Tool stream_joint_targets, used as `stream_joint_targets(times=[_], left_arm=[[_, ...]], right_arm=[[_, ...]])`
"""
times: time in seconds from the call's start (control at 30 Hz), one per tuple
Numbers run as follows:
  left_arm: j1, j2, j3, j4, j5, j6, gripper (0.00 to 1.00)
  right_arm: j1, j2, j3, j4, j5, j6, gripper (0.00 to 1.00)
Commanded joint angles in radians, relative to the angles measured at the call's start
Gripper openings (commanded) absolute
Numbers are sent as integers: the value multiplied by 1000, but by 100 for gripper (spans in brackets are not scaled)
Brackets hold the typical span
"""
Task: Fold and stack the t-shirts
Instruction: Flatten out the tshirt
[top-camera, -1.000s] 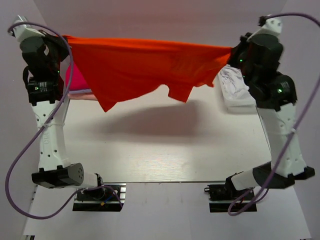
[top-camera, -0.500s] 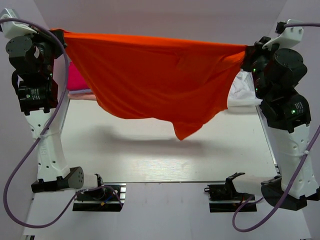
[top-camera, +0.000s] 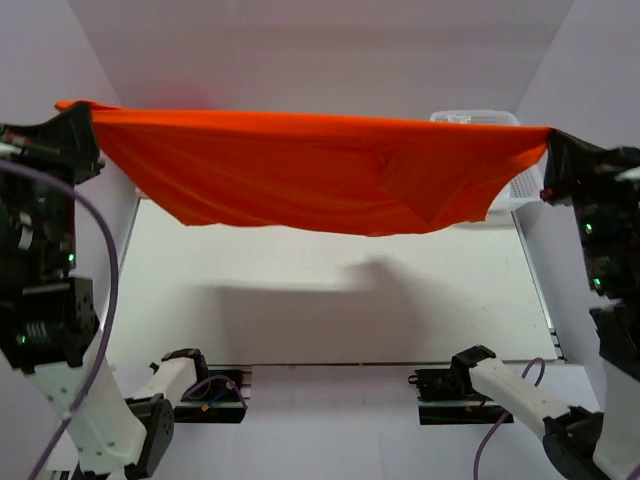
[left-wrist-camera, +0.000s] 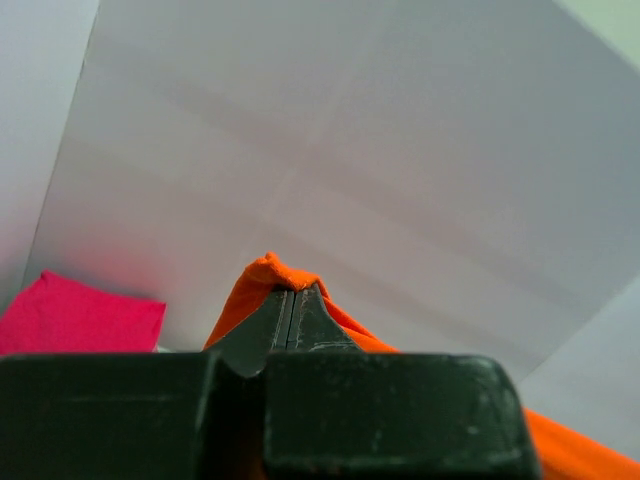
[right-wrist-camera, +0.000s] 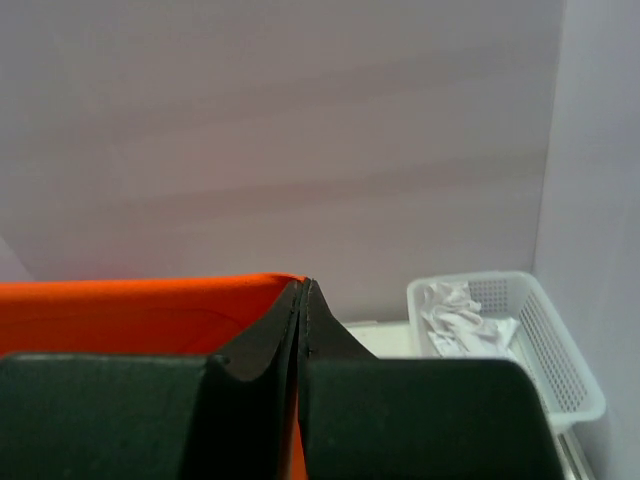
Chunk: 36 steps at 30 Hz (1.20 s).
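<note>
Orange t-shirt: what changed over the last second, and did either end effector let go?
The left end effector and right end effector rose and spread apart. This pulled the orange t-shirt from a sagging drape with a low-hanging tail into a nearly flat, taut sheet high above the table. Neither let go: both stay shut on its opposite ends.
</note>
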Motion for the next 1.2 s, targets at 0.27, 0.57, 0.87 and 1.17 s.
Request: stream_joint_targets(times=[0.27, 0.57, 0.87, 1.17], left_arm=[[17, -128, 26, -46, 36, 37, 0], [17, -118, -43, -81, 49, 28, 0], [17, -160, -65, -163, 21, 18, 0], [17, -163, -19, -201, 31, 18, 0]], right_arm=[[-12, -192, -69, 70, -159, -67, 0], [-9, -199, -195, 139, -104, -53, 0], [-9, -259, -252, 85, -78, -16, 0], [-11, -244, -183, 39, -110, -28, 0]])
